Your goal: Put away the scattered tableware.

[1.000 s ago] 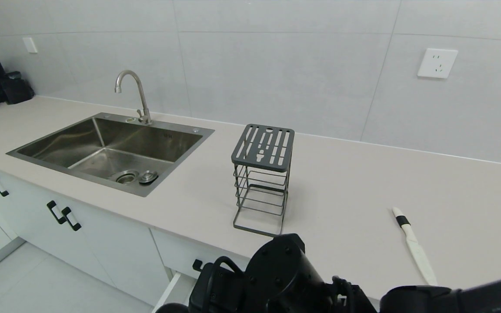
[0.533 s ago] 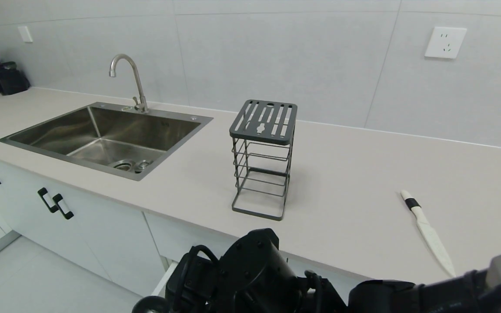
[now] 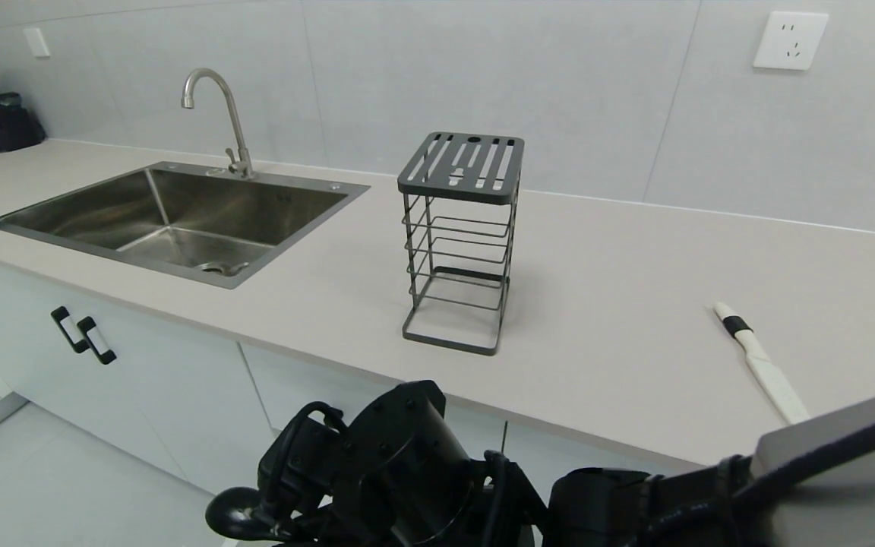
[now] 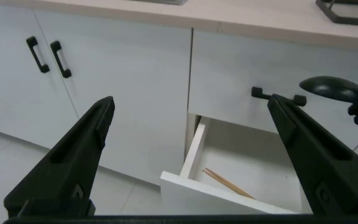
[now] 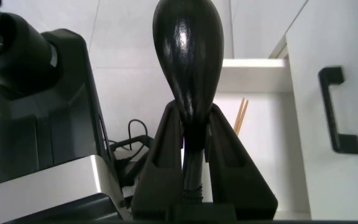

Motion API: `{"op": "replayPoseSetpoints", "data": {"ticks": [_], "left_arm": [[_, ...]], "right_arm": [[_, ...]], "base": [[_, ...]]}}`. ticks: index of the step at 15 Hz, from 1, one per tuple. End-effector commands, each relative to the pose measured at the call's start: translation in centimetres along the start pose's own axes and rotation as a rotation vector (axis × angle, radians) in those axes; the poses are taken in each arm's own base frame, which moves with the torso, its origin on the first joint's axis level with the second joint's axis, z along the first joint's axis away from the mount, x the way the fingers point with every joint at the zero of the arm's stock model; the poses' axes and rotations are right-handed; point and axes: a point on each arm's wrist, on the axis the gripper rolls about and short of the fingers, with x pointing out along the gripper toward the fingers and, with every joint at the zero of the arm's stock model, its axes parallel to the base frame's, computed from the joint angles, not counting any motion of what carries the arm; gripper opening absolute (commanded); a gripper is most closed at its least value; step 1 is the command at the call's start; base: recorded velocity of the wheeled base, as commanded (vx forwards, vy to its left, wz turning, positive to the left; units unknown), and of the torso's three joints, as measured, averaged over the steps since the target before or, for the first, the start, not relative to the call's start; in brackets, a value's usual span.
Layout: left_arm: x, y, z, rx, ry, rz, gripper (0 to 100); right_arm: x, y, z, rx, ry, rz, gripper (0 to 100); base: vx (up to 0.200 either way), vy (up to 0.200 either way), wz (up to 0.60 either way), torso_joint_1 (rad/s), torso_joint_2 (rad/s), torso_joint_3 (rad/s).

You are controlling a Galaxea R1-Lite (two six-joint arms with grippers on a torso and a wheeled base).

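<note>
Here, mid-task | right gripper (image 5: 192, 121) pinching black spoon (image 5: 188, 43) beside open drawer (image 4: 191, 155) holding chopsticks (image 4: 229, 185) | left gripper (image 4: 191, 106) spread, empty | knife (image 3: 760, 365) unstowed near countertop's (image 3: 635, 304) right front edge.

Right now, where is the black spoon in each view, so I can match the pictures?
Head view: black spoon at the bottom edge, left of centre, below the counter.
Left wrist view: spoon beside a black handle, over the open drawer.
Right wrist view: spoon clamped in the right gripper, before the drawer.
Shared landmark: chopsticks in the drawer, in both wrist views.
</note>
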Motion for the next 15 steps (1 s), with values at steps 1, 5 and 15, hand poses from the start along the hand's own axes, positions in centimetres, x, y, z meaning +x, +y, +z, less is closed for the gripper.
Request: {"op": "replayPoseSetpoints", "data": {"ticks": [1,5,15], "left_arm": [[0.0,0.0,0.0,-0.001,0.001,0.001,100],[0.0,0.0,0.0,-0.001,0.001,-0.001,100],[0.0,0.0,0.0,-0.001,0.001,0.001,100]], "right_arm": [[0.9,-0.3,-0.4,0.008,0.016,-0.004,0],[1.8,-0.7,-0.8,0.016,0.035,-0.009,0],[2.8,-1.2,-2.0,0.017,0.076,-0.017,0]], "base": [[0.000,0.000,0.00,-0.193,0.37,0.178],[0.000,0.000,0.00,-0.093,0.19,0.093],[0.000,0.000,0.00,-0.089,0.18,0.086]]}}
